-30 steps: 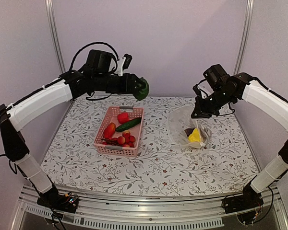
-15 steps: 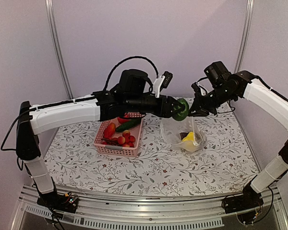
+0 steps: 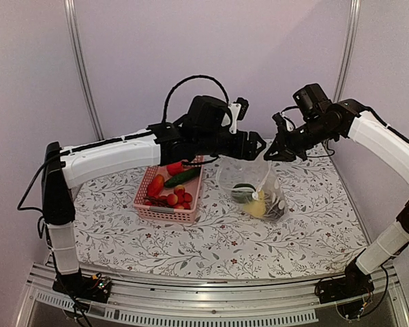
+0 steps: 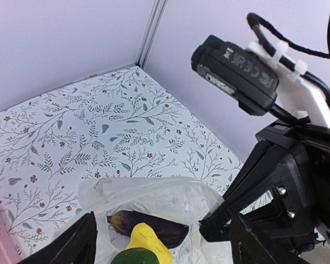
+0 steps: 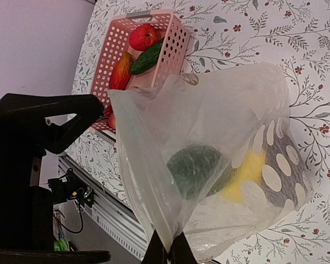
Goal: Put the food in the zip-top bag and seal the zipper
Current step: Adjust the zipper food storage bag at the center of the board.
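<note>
The left pincer [image 3: 257, 146] hangs spread over the mouth of the zip-top bag [image 5: 209, 121]. The right pincer [image 5: 168, 252] pinches its rim, holding it up over the worktop [image 3: 211, 248]. A green toy [image 5: 195, 168], a yellow toy [image 5: 246, 175] and an eggplant [image 4: 148, 223] lie inside. Best lift the left straight up, clear of the film, before fetching from the pink basket [image 3: 144, 203]. The zipper is hard to make out.

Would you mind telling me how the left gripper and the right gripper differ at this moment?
The left gripper is open; the right gripper is shut. The left holds nothing, while the right pinches the edge of the zip-top bag and holds it up. The left hangs above the bag's mouth; the right sits at its rim. Both are black.
</note>
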Controlling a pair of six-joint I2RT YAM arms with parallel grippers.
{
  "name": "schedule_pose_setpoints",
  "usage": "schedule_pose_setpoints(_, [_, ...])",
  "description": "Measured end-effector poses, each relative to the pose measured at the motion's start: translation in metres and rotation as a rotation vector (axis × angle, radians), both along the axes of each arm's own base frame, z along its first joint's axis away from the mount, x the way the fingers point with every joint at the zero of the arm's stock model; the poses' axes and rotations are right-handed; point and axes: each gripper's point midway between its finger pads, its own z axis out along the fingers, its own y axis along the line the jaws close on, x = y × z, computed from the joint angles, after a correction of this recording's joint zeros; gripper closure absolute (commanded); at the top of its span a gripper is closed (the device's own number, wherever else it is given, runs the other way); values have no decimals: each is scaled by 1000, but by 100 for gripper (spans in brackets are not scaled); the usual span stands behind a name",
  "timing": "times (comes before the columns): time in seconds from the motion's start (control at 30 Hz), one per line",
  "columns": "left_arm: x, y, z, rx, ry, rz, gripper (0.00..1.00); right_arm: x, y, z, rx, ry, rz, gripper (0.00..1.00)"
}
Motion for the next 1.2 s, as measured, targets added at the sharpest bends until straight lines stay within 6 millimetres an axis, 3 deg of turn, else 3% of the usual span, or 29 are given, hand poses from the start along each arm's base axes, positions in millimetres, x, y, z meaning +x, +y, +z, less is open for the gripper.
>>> schedule_pose_setpoints(0.23, [-19,57,45,-52,-21,93,25,0,4,0,27,-1,8,100])
schedule_pose_setpoints(0.33, [-31,77,42,-64,20,109,25,0,5,-2,34,-2,11,100])
schedule_pose_setpoints(0.43, [-41,82,2,-17,115,102,27,2,7,0,47,-10,13,100])
schedule_pose_setpoints(0.5, [-50,84,-34,31,198,87,31,3,9,2,56,-17,14,100])
schedule_pose_setpoints(0.63, [-64,88,-90,112,344,83,41,5,12,4,70,-26,20,100])
schedule_pose_setpoints(0.8, [-61,92,-116,155,449,138,57,5,12,4,72,-28,25,100])
schedule_pose_setpoints(1.0, [-56,84,-112,147,485,131,48,4,11,-4,54,-28,38,100])
schedule_pose_setpoints(1.1, [-62,81,-95,136,429,95,40,3,10,-8,46,-22,43,100])
schedule_pose_setpoints(1.2, [-69,96,-75,106,385,120,37,2,10,-10,43,-21,45,100])
